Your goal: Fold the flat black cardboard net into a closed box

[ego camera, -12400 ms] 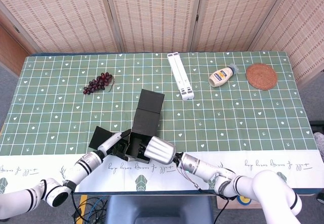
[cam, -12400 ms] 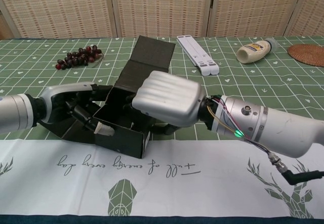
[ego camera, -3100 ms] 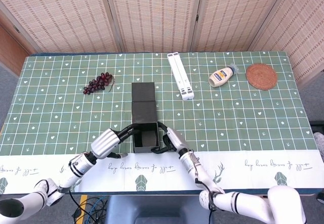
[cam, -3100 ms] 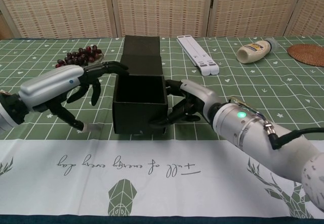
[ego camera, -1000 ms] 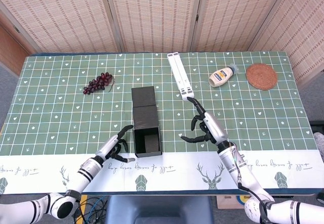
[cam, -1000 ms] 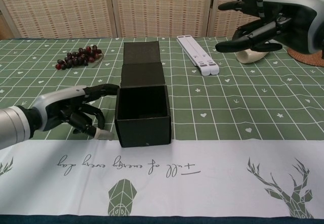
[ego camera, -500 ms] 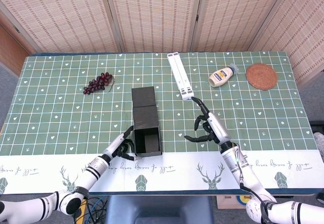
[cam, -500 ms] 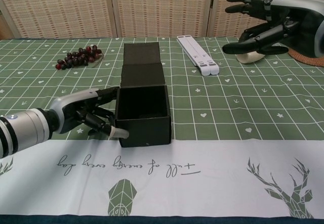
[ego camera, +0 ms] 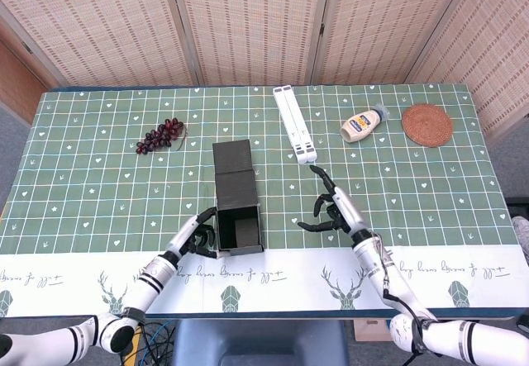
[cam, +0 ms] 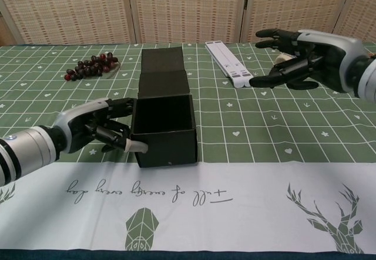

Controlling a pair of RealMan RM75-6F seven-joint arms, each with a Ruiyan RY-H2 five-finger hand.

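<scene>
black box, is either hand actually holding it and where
No clear grip. The left hand touches the black box at its left wall; the right hand hangs open, apart from it.

Worktop (ego camera: pixel 430 192): covered by green checked cloth with white hearts, white printed border along the near edge. Lying on it: black cardboard box (ego camera: pixel 235 205), open-topped, lid flap flat behind it; bunch of dark grapes (ego camera: pixel 161 135) far left; white folded stand (ego camera: pixel 295 124) centre rear; squeeze bottle (ego camera: pixel 362 124) on its side; round woven coaster (ego camera: pixel 427 125) far right.
</scene>
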